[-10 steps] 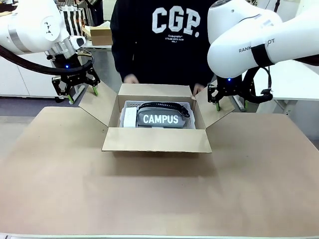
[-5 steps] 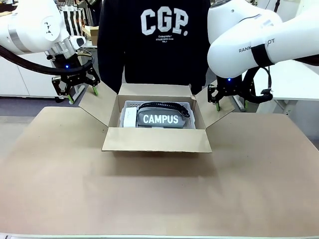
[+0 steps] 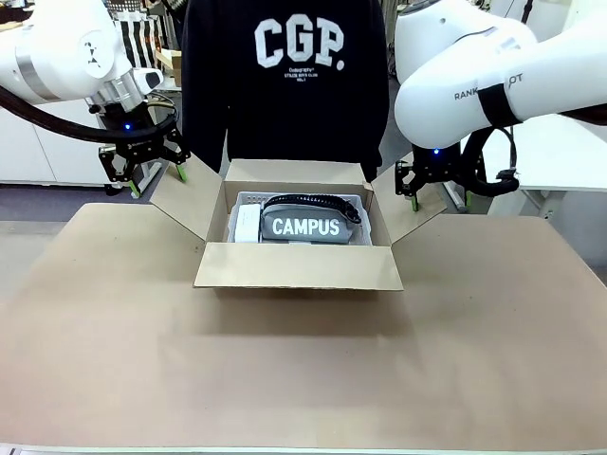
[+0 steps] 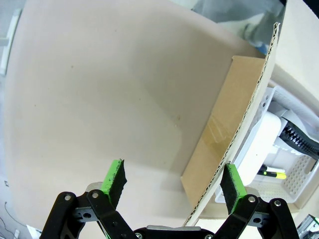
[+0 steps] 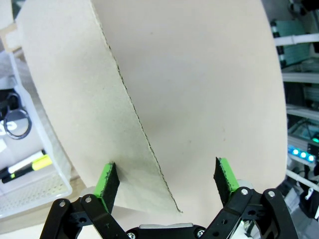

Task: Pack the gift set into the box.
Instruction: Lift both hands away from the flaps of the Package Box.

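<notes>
The box [image 3: 298, 266] stands open mid-table with all four flaps spread. Inside it lies the gift set: the dark grey "CAMPUS" pouch [image 3: 305, 227] with its black strap [image 4: 299, 140], and the small pale flat box [image 3: 247, 223] to its left, both resting in a white perforated tray [image 4: 281, 191]. My left gripper [image 3: 158, 180] is open astride the upper edge of the left flap [image 4: 234, 119], which passes close to one green pad [image 4: 233, 182]. My right gripper [image 3: 434, 190] is open too, with the right flap's edge [image 5: 134, 114] running between its fingers [image 5: 107, 180].
A person in a dark "CGP." sweatshirt [image 3: 285, 85] stands at the far side behind the box. Brown paper [image 3: 303, 370] covers the table, bare in front of the box. A smaller cardboard box [image 3: 193, 64] sits far off. Pens [image 5: 27, 165] lie in the tray.
The person has drawn both hands back from the box's far flap and straightened up. Neither arm has moved, and the box and its contents stay put.
</notes>
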Robot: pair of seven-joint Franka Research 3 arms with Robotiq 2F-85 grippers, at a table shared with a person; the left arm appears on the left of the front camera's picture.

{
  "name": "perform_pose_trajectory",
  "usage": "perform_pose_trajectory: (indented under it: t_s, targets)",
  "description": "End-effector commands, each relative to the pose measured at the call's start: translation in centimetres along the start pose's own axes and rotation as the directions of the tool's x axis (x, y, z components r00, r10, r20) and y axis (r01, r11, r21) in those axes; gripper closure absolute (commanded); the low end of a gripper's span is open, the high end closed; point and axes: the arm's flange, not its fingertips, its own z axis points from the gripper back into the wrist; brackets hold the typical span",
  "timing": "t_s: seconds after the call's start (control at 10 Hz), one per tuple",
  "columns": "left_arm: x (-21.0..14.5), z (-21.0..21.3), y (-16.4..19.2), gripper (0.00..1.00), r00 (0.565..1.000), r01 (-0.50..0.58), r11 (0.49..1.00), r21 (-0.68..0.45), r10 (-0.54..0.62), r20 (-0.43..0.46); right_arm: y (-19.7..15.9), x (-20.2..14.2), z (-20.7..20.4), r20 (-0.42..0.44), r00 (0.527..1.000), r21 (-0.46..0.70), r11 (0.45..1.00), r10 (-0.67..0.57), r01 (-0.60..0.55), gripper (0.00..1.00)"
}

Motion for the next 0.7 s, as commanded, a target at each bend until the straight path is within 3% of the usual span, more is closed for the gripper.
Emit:
perform_pose_trajectory:
  t_s: [0.0,0.3,0.4,0.5,0.6]
  targets:
    - [0.0,0.2,-0.2,0.00,1.000,-0.014,1.000,0.014,0.014,0.000,-0.2,0.1,0.3,-0.003,1.000,-0.004,1.000,-0.004,0.004,0.00]
    - [0.0,0.0,0.0,0.00,1.000,0.000,1.000,0.000,0.000,0.000,0.0,0.0,0.0,0.000,1.000,0.000,1.000,0.000,0.000,0.00]
    - [-1.6,3.9,0.5,0.00,0.992,0.126,0.977,-0.173,-0.129,-0.004,-2.6,-1.5,3.0,0.026,0.995,0.219,0.970,0.101,-0.104,0.00]
    - [-3.6,7.4,2.3,0.00,0.972,0.217,0.909,-0.357,-0.235,-0.006,-6.0,-3.6,5.1,0.041,0.984,0.435,0.883,0.175,-0.175,0.00]
    - [-5.2,9.9,5.0,0.00,0.949,0.260,0.823,-0.505,-0.314,-0.024,-9.6,-5.7,6.3,0.022,0.981,0.606,0.777,0.195,-0.168,0.00]
